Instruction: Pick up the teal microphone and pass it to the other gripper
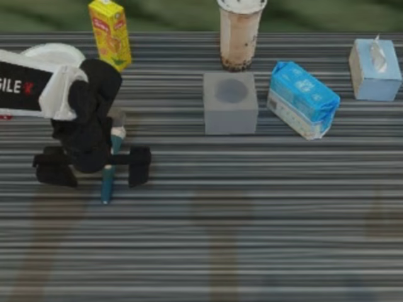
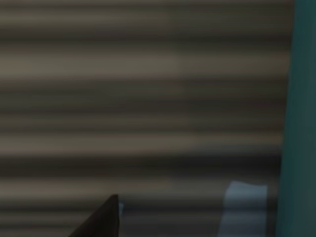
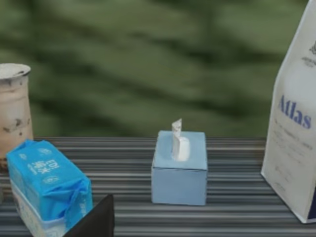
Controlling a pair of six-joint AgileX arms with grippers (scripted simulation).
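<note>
While the left gripper (image 1: 92,167) hangs low at the table's left side, its two black fingers stand spread wide apart, one on each side of the teal microphone (image 1: 108,182), without touching it. The microphone lies on the striped table (image 1: 252,239), handle pointing toward the near edge. Its pale head sits just under the gripper body and is mostly hidden there. One microphone is present.

From the left wrist view, only a strip of teal handle (image 2: 298,118) shows at the frame's edge, beside one dark fingertip (image 2: 101,219) and a pale patch (image 2: 244,205) too vague to name.

Behind the gripper in the top view stand one yellow juice carton (image 1: 110,33) and one white plate (image 1: 53,53), partly covered by the arm. Toward the middle sit one grey block (image 1: 230,102) and one tall cup (image 1: 241,33), its top cut off. To the right lie one blue packet (image 1: 303,98) and one tissue box (image 1: 375,68).

Missing from the top view, the right gripper shows only as one dark fingertip (image 3: 94,219) in its own wrist view, so whether it is open or closed cannot be told. That view alone shows a white bag (image 3: 294,128) marked "Atlas", cut off at the edge.
</note>
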